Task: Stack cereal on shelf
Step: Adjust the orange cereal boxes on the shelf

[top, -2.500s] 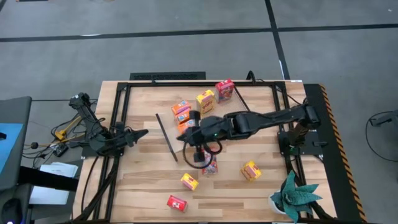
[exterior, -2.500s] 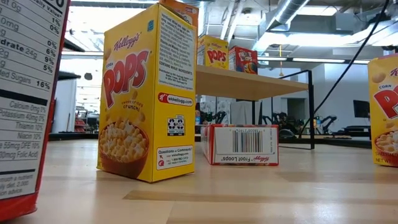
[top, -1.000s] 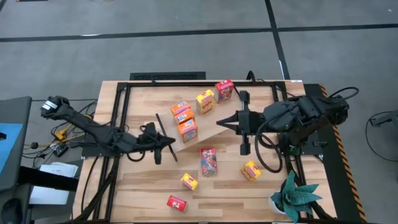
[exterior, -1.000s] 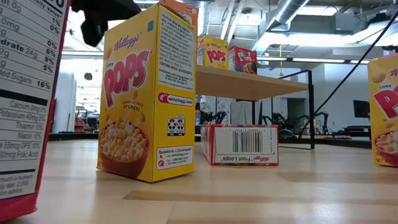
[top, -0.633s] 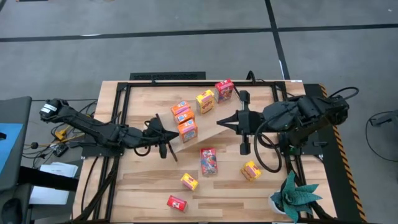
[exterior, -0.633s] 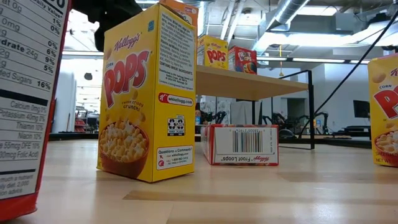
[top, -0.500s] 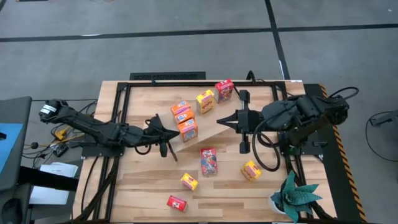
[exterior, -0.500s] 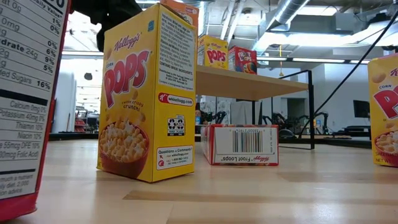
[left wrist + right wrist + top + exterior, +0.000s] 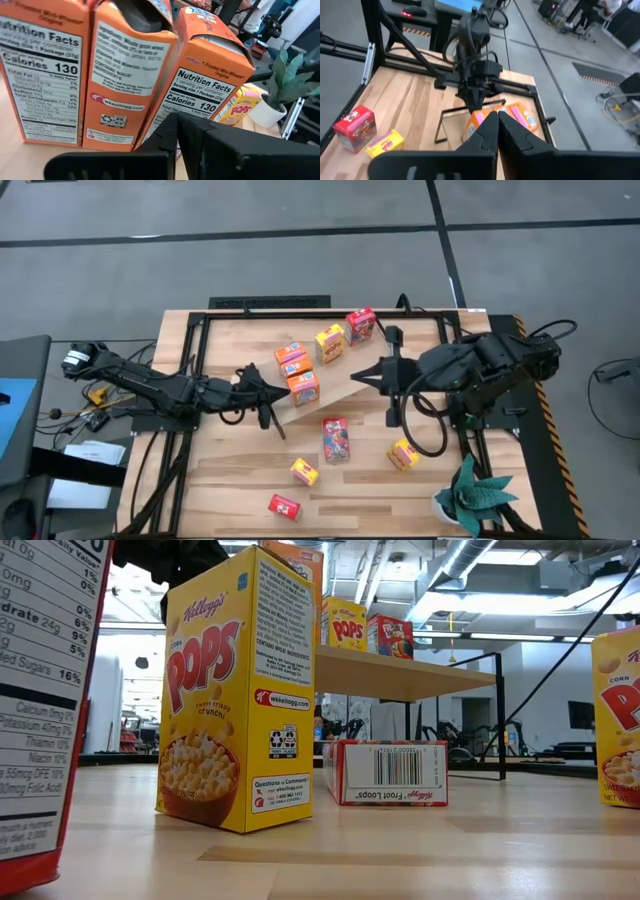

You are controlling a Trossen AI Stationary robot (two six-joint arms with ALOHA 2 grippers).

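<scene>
Orange cereal boxes (image 9: 297,373), three, left gripper (image 9: 274,390) pressed together beside them, right gripper (image 9: 362,375) closed

Five cereal boxes (image 9: 331,342) stand on the shelf (image 9: 340,385). At the shelf's six o'clock, four more (image 9: 336,440) lie on the table (image 9: 230,470).

Grey floor (image 9: 300,260), ceiling ducts (image 9: 470,560)

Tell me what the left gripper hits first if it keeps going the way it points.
Most likely the orange cereal boxes on the shelf: the shut left gripper points straight at them, close by.
</scene>
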